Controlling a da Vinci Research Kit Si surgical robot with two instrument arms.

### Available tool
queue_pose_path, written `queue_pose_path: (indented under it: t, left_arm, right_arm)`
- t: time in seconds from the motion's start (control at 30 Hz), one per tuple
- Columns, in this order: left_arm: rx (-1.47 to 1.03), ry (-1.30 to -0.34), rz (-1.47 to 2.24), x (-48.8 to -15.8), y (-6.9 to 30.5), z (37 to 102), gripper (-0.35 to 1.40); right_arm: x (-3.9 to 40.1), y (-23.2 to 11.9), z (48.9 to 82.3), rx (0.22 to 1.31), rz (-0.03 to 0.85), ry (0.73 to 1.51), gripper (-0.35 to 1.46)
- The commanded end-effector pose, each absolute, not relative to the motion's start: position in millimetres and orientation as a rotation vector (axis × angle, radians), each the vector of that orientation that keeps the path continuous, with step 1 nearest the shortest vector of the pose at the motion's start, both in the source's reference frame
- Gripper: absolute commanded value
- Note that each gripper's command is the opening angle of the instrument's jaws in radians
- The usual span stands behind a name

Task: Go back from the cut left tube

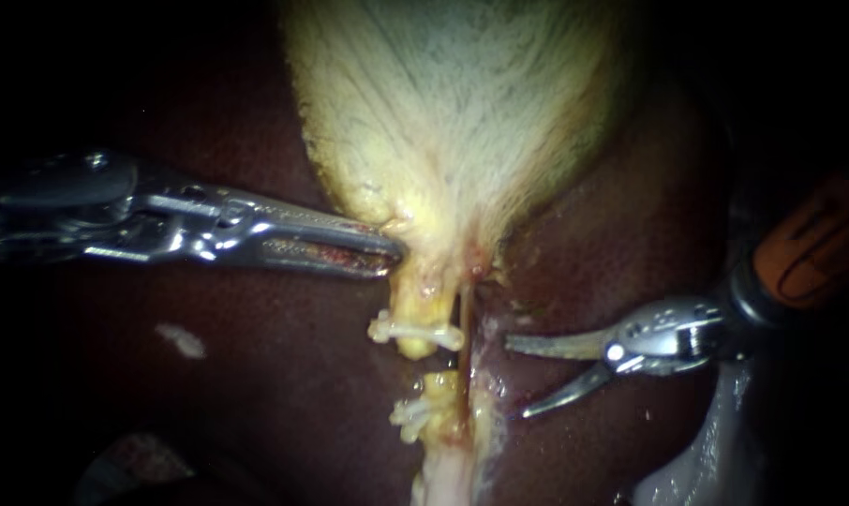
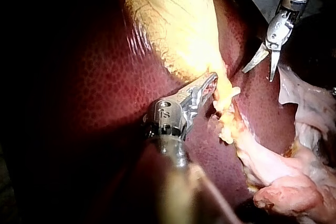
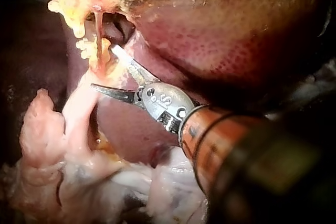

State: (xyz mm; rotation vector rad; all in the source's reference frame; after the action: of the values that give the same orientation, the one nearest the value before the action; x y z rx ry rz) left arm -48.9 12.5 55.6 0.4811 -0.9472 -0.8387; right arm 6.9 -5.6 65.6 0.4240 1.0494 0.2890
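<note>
Two blades spread wide at lower right: the right instrument point(image 1: 516, 379) holds nothing, its tips just beside the tubes. At centre frame, the cut left tube point(image 1: 411, 345) shows a clear gap between its stumps, with a white clip point(image 1: 415, 330) across the upper one. Higher up, the left instrument point(image 1: 394, 260) pinches the gallbladder point(image 1: 462, 112) at its neck. The cut looks done. Next, I'd judge, the right instrument must draw straight back toward the right edge, clear of the thin uncut tube point(image 1: 464, 314).
</note>
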Motion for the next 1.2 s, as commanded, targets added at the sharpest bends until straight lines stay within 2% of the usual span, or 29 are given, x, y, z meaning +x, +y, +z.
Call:
queue_pose_path:
  t: [0.03,0.37,0.77,1.2]
  left_arm:
    - [0.480,-0.947,-0.839,-48.9,12.4,55.7,-0.35]
    - [0.481,-0.947,-0.838,-49.1,12.3,55.8,-0.35]
    - [0.484,-0.953,-0.824,-50.8,10.7,57.8,-0.35]
    - [0.478,-1.031,-0.839,-51.4,11.0,58.7,-0.35]
  right_arm:
    - [6.6,-5.1,65.4,0.411,0.281,1.047,1.26]
    - [6.3,-3.6,64.6,0.329,0.242,1.101,1.35]
    - [6.3,-3.5,64.8,0.329,0.242,1.100,1.36]
    - [6.3,-3.5,64.8,0.325,0.237,1.101,1.36]
